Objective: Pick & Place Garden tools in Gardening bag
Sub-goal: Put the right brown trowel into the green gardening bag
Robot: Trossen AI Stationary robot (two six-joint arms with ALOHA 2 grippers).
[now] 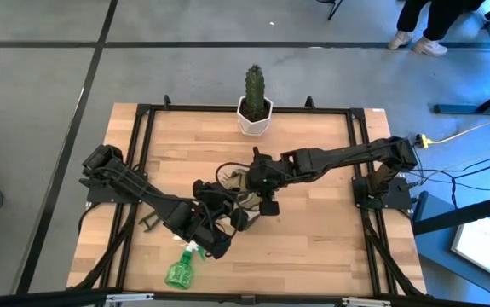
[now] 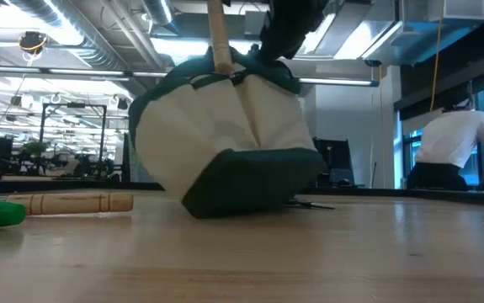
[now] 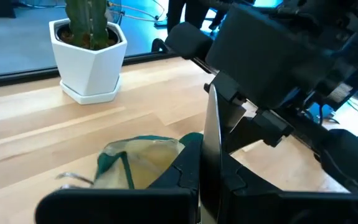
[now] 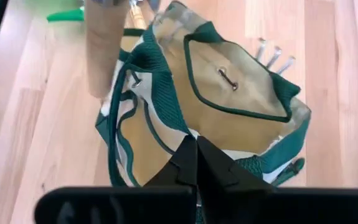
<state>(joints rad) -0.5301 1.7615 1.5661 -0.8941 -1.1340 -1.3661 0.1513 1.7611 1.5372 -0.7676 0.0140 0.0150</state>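
Note:
The gardening bag [image 2: 233, 135], tan with green trim, stands tilted at mid-table, its bottom edge [image 2: 250, 198] on the wood and its mouth [image 4: 228, 81] open. My right gripper [image 4: 196, 155] is shut on the bag's rim; it also shows in the high view [image 1: 257, 183]. My left gripper [image 3: 211, 180] is shut on a wooden-handled tool. The tool's handle [image 2: 218, 38] points down at the bag's mouth and also shows in the right wrist view [image 4: 106, 50]. Another wooden-handled tool [image 2: 69, 203] and the green spray bottle [image 1: 179, 271] lie on the table. Silver fork tines [image 4: 275, 56] stick out from behind the bag. My left gripper pinches the tool's thin silver metal part [image 3: 213, 134] between its two fingers; the metal shows edge-on and runs along the fingers. The tool is lifted clear, with its wooden handle hanging down over the bag. My right gripper pinches the bag's green-trimmed rim [image 4: 185, 134] between its two fingers, from above. The bag hangs tilted below the fingers, one side raised, its bottom edge on the table.
A green cactus in a white pot [image 1: 255, 107] stands at the table's far edge. Black frame rails [image 1: 142, 153] run along the table's sides. People stand in the room beyond [image 2: 456, 143]. Bare wood lies toward the near right [image 1: 313, 247].

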